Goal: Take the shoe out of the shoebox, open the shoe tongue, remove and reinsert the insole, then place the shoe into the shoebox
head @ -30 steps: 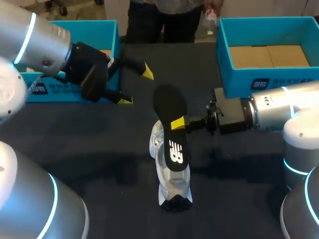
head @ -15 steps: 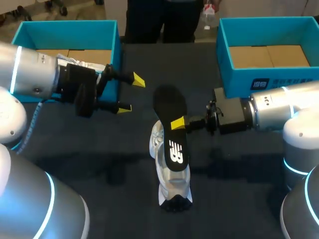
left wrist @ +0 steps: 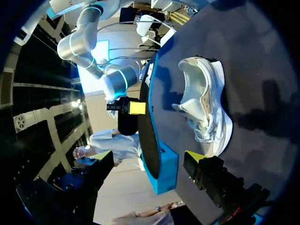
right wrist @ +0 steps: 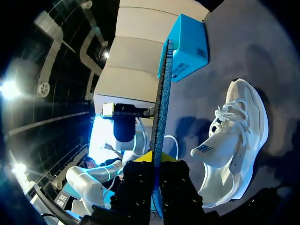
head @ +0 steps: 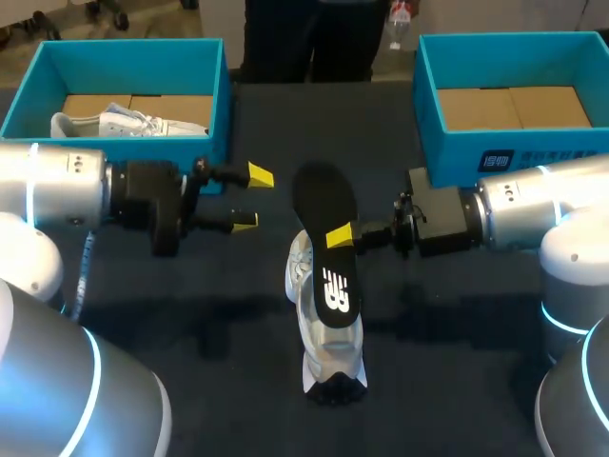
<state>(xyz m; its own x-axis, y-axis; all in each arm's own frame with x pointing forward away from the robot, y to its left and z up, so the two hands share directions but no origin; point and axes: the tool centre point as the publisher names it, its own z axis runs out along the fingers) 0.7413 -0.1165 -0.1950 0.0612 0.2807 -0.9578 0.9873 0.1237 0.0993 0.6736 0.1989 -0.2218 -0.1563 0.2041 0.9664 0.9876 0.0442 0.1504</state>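
A white shoe [head: 328, 350] rests on the dark table, near the middle. Above it hangs a black insole [head: 324, 195], gripped at its edge by my right gripper [head: 340, 236], which is shut on it. In the right wrist view the insole [right wrist: 161, 103] stands edge-on between the fingers of that gripper [right wrist: 157, 165], with the shoe [right wrist: 234, 140] beside it. My left gripper [head: 251, 198] stands open and empty to the left of the insole, apart from it. From the left wrist, the insole [left wrist: 143, 126] and shoe [left wrist: 206, 103] lie ahead of the open gripper [left wrist: 147, 158].
A blue shoebox [head: 214, 71] at the back left holds a second white shoe [head: 124, 124]. Another blue shoebox [head: 428, 114] at the back right shows only its cardboard floor. Dark tabletop [head: 228, 314] lies bare in front of the left gripper.
My left arm has dropped and drawn back to the left, uncovering the left shoebox and the shoe in it. The right arm, insole and shoe have stayed put.
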